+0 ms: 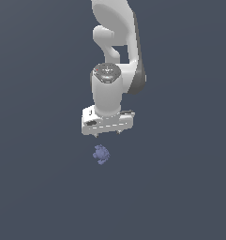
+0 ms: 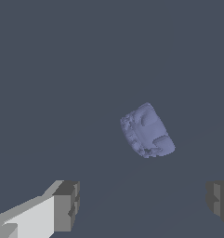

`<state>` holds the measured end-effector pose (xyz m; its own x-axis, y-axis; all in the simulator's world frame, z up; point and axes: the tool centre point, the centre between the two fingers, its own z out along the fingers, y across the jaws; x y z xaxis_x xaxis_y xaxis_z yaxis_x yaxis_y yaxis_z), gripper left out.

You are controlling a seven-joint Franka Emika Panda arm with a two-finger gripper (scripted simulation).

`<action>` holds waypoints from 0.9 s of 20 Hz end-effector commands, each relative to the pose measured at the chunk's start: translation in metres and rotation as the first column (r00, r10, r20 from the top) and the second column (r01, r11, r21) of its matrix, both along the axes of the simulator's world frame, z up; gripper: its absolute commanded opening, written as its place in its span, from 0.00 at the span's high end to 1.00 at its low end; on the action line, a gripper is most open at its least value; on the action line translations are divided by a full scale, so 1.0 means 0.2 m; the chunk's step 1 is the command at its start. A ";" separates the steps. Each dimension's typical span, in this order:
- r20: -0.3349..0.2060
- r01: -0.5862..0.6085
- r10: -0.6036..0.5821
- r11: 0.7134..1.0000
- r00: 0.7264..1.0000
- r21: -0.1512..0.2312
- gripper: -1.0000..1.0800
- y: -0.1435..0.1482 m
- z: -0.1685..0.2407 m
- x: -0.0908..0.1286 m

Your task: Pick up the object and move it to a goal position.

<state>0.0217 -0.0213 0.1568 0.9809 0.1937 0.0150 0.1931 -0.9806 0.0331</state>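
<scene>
I have the arm (image 1: 115, 56) hanging over the plain grey bench (image 1: 34, 187), wrist pointing down. Its pincer (image 1: 107, 133) is spread wide and grasps nothing; in the wrist view both fingers (image 2: 67, 204) stand well apart with bare bench between them. The object (image 1: 101, 153), a small lumpy blue thing, lies on the bench near the pincer, not between the fingers. By my reckoning nothing is done yet: lining up, descent, grasp, lift and carry all remain. I see no goal marker.
</scene>
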 end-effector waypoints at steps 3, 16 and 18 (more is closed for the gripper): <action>-0.008 -0.107 0.107 0.994 0.994 0.001 0.04 -0.03 -0.06 0.04; -0.022 -0.397 0.397 0.918 0.918 0.019 0.04 -0.11 -0.24 0.14; -0.022 -0.426 0.426 0.905 0.904 0.021 0.04 -0.12 -0.26 0.15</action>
<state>0.0502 -0.0443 0.1079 0.8211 0.5708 -0.0031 0.5708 -0.8210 0.0098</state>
